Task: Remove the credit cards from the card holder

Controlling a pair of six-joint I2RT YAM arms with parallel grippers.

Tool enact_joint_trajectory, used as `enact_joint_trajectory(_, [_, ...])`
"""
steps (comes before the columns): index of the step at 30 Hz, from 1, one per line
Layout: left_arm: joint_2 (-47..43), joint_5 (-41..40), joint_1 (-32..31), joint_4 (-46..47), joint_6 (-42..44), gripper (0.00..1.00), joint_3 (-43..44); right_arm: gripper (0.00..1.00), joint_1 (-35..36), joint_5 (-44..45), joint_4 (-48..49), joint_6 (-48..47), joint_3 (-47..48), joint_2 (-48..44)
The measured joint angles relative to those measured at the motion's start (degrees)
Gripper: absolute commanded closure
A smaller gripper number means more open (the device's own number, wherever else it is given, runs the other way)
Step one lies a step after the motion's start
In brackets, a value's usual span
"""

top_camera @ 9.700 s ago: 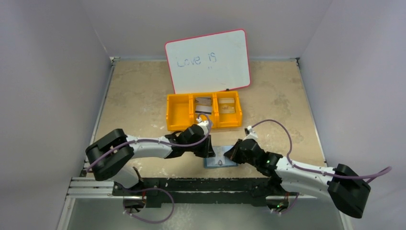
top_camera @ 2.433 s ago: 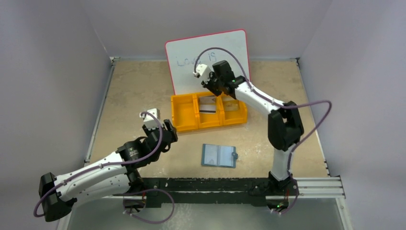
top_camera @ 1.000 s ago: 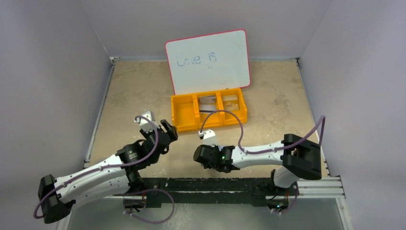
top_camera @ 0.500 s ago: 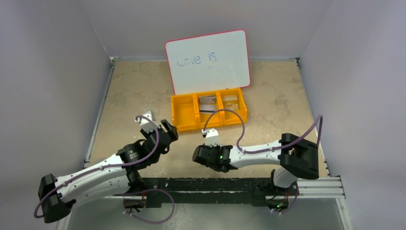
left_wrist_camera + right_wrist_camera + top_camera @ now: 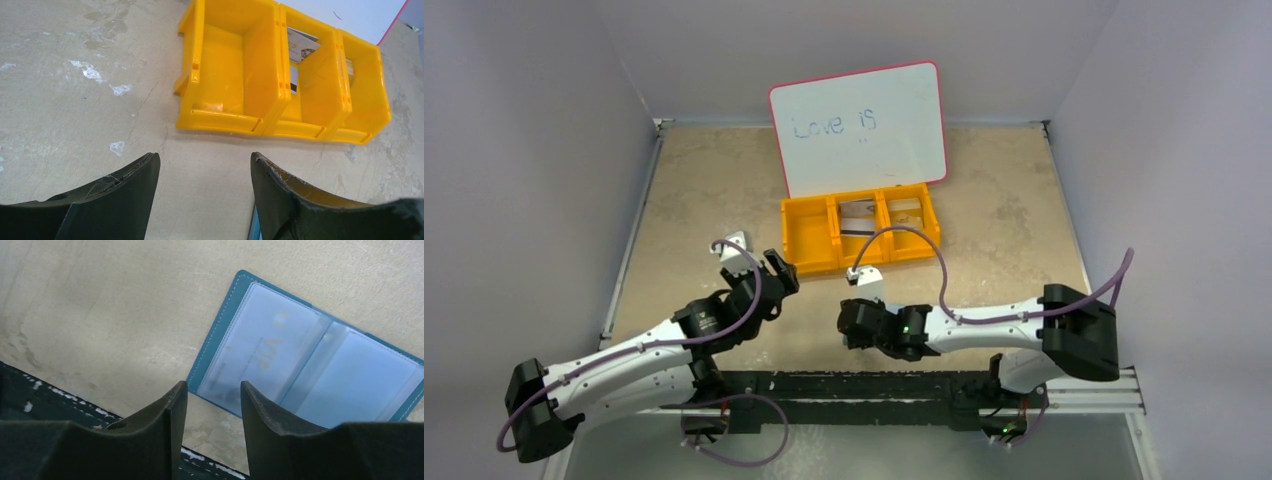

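The card holder (image 5: 305, 365) lies open on the table, teal with clear pockets. A pale card marked VIP (image 5: 265, 352) sits in its left pocket. My right gripper (image 5: 212, 385) hovers open over the holder's near-left corner, with nothing between its fingers. In the top view the right wrist (image 5: 864, 322) covers the holder. More credit cards (image 5: 856, 215) lie in the middle and right compartments of the orange bin (image 5: 809, 240). My left gripper (image 5: 205, 156) is open and empty, just short of the bin (image 5: 220, 122); a teal sliver of the holder (image 5: 253, 231) shows beside its right finger.
A pink-rimmed whiteboard (image 5: 859, 125) with blue writing leans behind the bin. The bin's left compartment (image 5: 220, 75) holds nothing. The black base rail (image 5: 854, 385) runs along the table's near edge, just under the right gripper.
The right arm has shifted a little to the right, still low over the holder. The left arm has barely moved.
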Motion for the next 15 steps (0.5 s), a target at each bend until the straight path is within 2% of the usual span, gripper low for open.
enact_joint_trajectory(7, [0.0,0.1,0.0,0.0,0.0,0.33,0.0,0.55,0.1,0.6,-0.5,-2.3,2.1,7.1])
enact_joint_trajectory(15, [-0.3,0.1,0.0,0.0,0.0,0.33,0.0,0.74,0.3,2.4,-2.0,-3.1,3.8,9.0])
